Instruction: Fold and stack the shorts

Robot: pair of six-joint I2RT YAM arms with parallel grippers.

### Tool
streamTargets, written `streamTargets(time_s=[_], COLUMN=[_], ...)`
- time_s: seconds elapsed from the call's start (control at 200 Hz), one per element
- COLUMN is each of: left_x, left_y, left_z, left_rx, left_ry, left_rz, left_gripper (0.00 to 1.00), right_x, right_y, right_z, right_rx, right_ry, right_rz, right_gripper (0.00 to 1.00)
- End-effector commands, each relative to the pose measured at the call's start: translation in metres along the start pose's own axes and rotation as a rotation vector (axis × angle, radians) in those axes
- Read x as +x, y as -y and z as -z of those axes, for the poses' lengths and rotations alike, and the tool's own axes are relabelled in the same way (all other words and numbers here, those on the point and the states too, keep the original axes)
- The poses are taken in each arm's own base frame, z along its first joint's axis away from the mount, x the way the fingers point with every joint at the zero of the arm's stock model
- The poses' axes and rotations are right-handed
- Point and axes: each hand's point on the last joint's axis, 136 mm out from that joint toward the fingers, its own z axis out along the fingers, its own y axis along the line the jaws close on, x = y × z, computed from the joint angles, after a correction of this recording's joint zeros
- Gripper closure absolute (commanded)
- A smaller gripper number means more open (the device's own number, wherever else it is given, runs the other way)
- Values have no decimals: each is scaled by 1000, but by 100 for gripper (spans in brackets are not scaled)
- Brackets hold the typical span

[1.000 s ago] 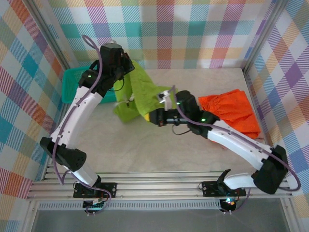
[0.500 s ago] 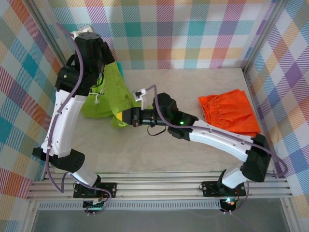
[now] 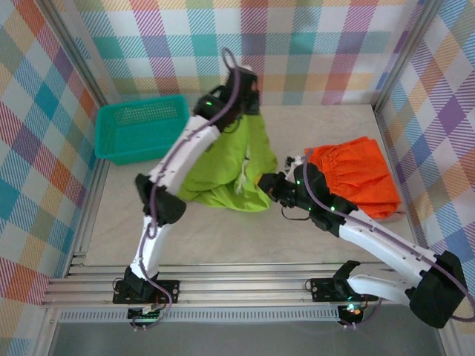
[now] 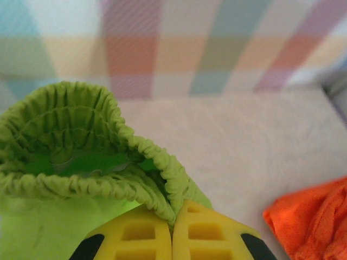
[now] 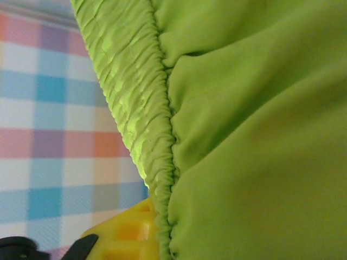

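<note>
Left arm outstretched, left claw pinching lime green shorts; right claw touching them, grip unclear

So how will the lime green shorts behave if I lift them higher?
Probably floppy: the lime green shorts hang in limp folds from the left gripper, hem pooled on the table. Likely light: a waistband pinch holds them up. The gathered waistband may bunch.

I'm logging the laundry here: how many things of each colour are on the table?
green shorts: 1
orange shorts: 1
teal basket: 1
Total: 3
</note>
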Motion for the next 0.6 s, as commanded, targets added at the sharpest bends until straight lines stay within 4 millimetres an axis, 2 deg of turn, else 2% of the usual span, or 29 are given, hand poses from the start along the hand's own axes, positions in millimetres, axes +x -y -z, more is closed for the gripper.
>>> streamTargets(time_s=[0.0,0.05,0.08,0.115,0.165,0.265,0.355,0.445,0.535,0.595], left_x=[-41,-29,-25,-24,-27,-46,-46,-28,-1,30], left_y=[43,61,68,69,63,33,-1,-37,-72,-99], left_z=[-14,-26,-28,-26,-18,17,45,61,77,83], left_rx=[137,183,196,196,173,102,81,54,0,-51], left_ry=[202,182,175,169,167,165,86,-16,-35,-48], left_rz=[27,15,13,12,19,43,98,160,181,215], left_gripper=[73,38,22,9,1,0,0,0,0,1], right_x=[24,19,16,11,7,-3,-9,-16,-20,-19], right_y=[62,75,81,85,92,97,93,78,61,54], right_z=[21,30,36,43,53,73,80,75,55,37], right_rx=[186,226,255,286,346,456,509,496,449,429], right_ry=[-49,-11,5,22,30,27,0,-37,-101,-165], right_rz=[-123,-110,-95,-60,-2,144,274,370,436,459], right_gripper=[77,63,53,42,33,21,13,7,7,7])
